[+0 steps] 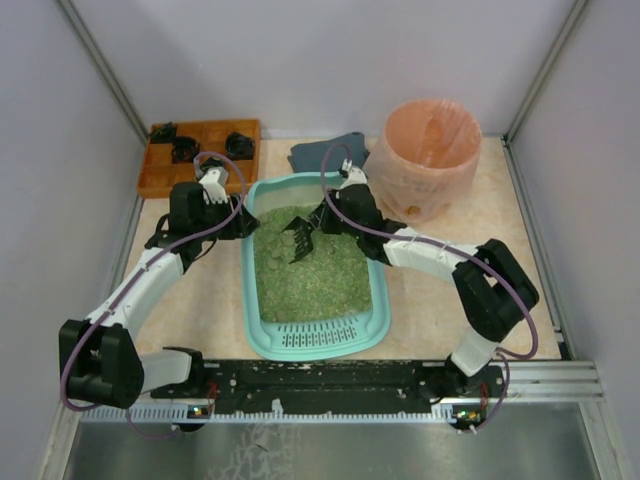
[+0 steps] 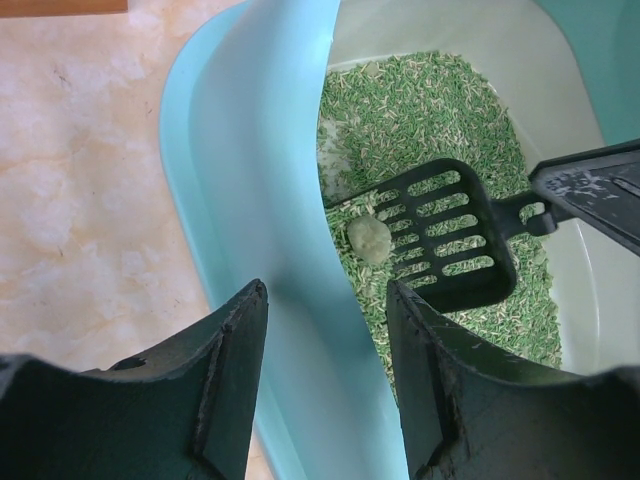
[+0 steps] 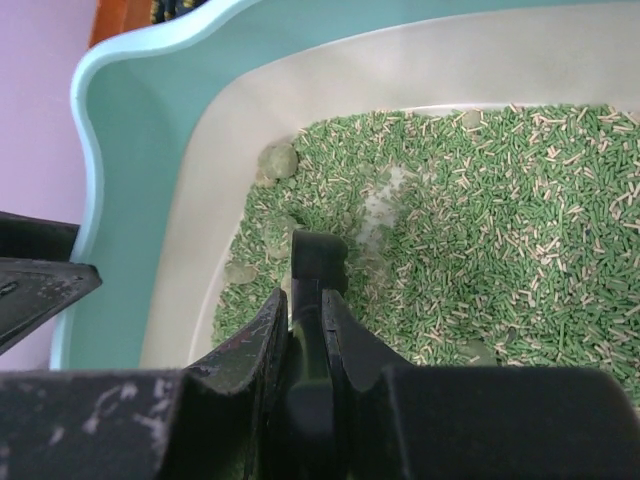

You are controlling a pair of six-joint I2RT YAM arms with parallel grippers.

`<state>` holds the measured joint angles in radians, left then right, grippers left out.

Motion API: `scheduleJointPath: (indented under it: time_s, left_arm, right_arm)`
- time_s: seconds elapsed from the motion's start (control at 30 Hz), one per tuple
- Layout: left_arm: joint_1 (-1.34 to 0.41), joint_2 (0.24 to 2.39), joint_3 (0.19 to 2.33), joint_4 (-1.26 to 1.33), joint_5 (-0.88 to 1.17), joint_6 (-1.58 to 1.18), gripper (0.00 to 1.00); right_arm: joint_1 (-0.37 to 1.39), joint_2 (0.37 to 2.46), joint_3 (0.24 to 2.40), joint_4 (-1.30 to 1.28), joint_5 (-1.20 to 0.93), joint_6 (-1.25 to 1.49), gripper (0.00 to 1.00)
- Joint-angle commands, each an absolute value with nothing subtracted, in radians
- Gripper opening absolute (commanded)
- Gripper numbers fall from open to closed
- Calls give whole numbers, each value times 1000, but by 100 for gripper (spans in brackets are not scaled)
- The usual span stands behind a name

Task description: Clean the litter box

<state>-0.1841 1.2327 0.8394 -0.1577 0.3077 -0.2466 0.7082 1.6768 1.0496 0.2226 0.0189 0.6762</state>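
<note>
pinches the left wall of the litter box point(image 1: 315, 338) with the left tool point(image 2: 320, 295), at the far-left corner. clamps the right tool point(image 3: 305, 300) together on the handle of a black scoop point(image 2: 445, 235), blade on the green litter point(image 3: 520, 230), pale clump point(image 2: 370, 240) on it. lies mid table point(image 1: 200, 300), grille end near.

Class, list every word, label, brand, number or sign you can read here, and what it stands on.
None can be read.
The litter box, scoop, bin and wooden tray show no print.
Pale specks on the base rail are too small to read.
</note>
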Motion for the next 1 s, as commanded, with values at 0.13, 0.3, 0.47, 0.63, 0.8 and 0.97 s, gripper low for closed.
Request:
scheduleJointPath:
  time_s: [0.13,0.3,0.47,0.63,0.8,0.97]
  left_arm:
    - [-178,1223,870,-155,319,-245,57]
    - [-178,1226,871,-155,322,-244,57]
    - [-178,1223,871,-156,321,-245,56]
    - [-178,1216,870,-153,317,-245,57]
    - [-178,1205,866,-150,306,-243,57]
    - [-178,1195,861,-144,299,-244,57]
  right_arm:
    - [653,1566,953,422,-49,863,0]
    - [620,1533,895,477,-74,937,0]
    - [601,1485,862,495,-78,974,0]
    - [578,1427,825,512,-90,1020,0]
    - [544,1348,776,503,-104,1065,0]
    - [467,1275,739,452,-210,1112,0]
